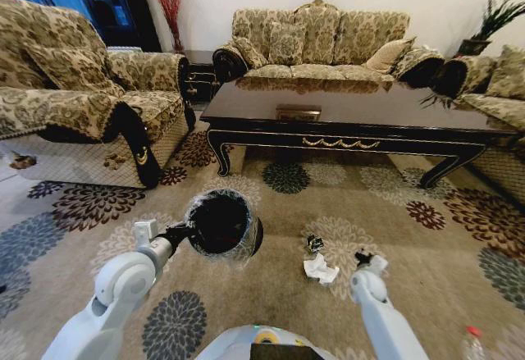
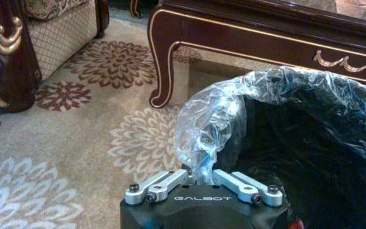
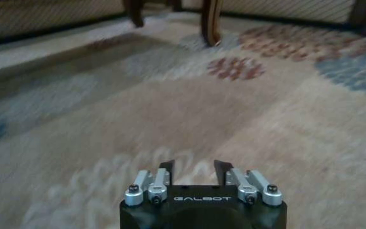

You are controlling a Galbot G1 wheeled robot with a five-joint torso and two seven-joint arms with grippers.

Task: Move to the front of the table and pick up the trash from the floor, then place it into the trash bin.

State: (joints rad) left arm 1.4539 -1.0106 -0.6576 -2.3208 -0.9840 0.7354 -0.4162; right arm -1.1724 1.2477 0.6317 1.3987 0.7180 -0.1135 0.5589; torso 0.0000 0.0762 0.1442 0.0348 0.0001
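The trash bin (image 1: 221,225), round and black with a crinkly bag liner, is held up above the carpet in front of the table (image 1: 353,106). My left gripper (image 1: 180,231) is shut on the bin's near rim, and the left wrist view shows the bag (image 2: 215,119) pinched in that gripper (image 2: 197,174). To the right of the bin lie a crumpled white paper wad (image 1: 320,270) and a small dark shiny scrap (image 1: 314,243). My right gripper (image 1: 365,257) hovers just right of the wad. In its own wrist view the right gripper (image 3: 194,167) is open over bare carpet. A clear bottle (image 1: 472,344) lies at the lower right.
Patterned sofas stand on the left (image 1: 74,97), behind the table (image 1: 320,40) and at the right (image 1: 492,89). The table's curved leg (image 2: 164,62) is close beyond the bin. Open carpet (image 1: 426,262) spreads to the right of the trash.
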